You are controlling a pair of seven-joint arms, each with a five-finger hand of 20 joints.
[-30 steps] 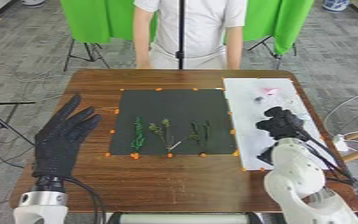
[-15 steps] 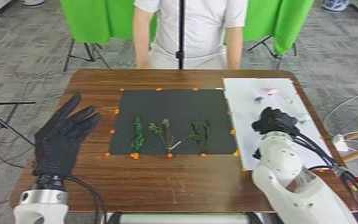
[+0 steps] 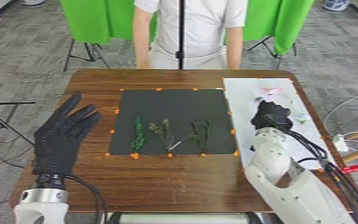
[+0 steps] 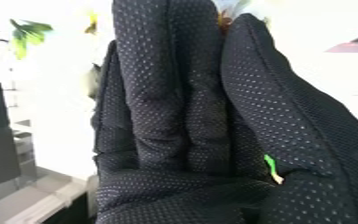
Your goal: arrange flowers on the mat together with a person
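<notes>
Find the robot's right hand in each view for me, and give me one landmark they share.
Head view: right hand right of the dark mat, above the white sheet.
Right wrist view: the same hand, large and close, through the middle.
Shared landmark: the white sheet; in the wrist view, it is probably the pale area behind the glove.

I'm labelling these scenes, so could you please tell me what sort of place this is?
Probably a robotics lab or demo room: green backdrop cloth, black tripod, and cables across the carpet tiles.
</notes>
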